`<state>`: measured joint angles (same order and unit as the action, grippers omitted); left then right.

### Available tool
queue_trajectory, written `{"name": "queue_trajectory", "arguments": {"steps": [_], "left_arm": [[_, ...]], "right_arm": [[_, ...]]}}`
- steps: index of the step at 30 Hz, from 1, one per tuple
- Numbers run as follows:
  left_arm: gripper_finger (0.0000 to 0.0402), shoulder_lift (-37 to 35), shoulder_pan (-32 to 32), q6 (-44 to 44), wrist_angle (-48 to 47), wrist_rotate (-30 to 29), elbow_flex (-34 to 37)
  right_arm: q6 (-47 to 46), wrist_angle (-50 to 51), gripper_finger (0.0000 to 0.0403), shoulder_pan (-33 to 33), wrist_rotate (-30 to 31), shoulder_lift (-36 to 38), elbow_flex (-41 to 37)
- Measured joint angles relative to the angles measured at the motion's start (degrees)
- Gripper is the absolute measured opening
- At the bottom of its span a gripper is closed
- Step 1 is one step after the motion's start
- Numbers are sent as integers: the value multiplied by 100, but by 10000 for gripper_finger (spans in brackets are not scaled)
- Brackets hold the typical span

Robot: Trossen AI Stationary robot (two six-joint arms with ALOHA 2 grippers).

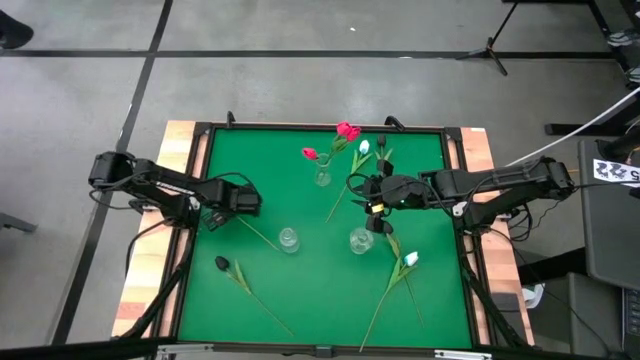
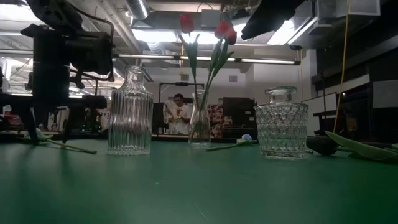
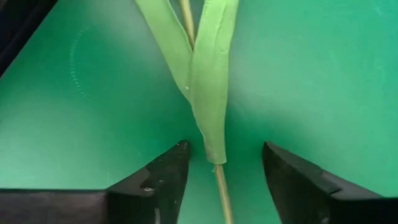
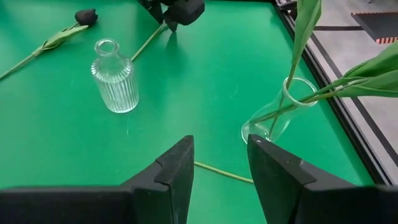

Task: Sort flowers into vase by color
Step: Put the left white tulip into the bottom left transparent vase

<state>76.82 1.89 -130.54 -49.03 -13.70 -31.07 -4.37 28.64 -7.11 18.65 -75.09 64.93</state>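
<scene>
My left gripper is open and low over the table's left part. Its fingers stand on either side of a lying flower's green stem and leaf without touching. That flower's head is hidden. My right gripper is open above a thin stem on the mat, beside the slim glass vase. Red-pink tulips stand in that vase. A near-black tulip and a white tulip lie on the mat. Another white tulip lies near the far edge.
A ribbed glass bottle and a round cut-glass jar stand mid-table with nothing in them. The green mat has a raised dark frame and wooden side strips. A person stands in the room beyond the table.
</scene>
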Motion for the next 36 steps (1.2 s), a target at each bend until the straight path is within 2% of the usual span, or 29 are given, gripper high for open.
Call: {"name": "queue_trajectory", "arguments": {"steps": [7,14,21,30,36], "left_arm": [[95,9,0,-1,-45,-12,11],[12,9,0,505,-10,-149,15],[14,-33,0,893,45,-376,-29],[11,-634,9,989,281,-1662,-126],[6,-1295,-3,2085,1073,-2492,-129]], "right_arm": [[-1,2,151,0,121,0,1],[-1,2,151,0,125,0,-1],[-145,-3,151,0,190,0,-1],[-315,-84,151,0,326,0,-1],[-329,-361,151,0,416,0,-1]]}}
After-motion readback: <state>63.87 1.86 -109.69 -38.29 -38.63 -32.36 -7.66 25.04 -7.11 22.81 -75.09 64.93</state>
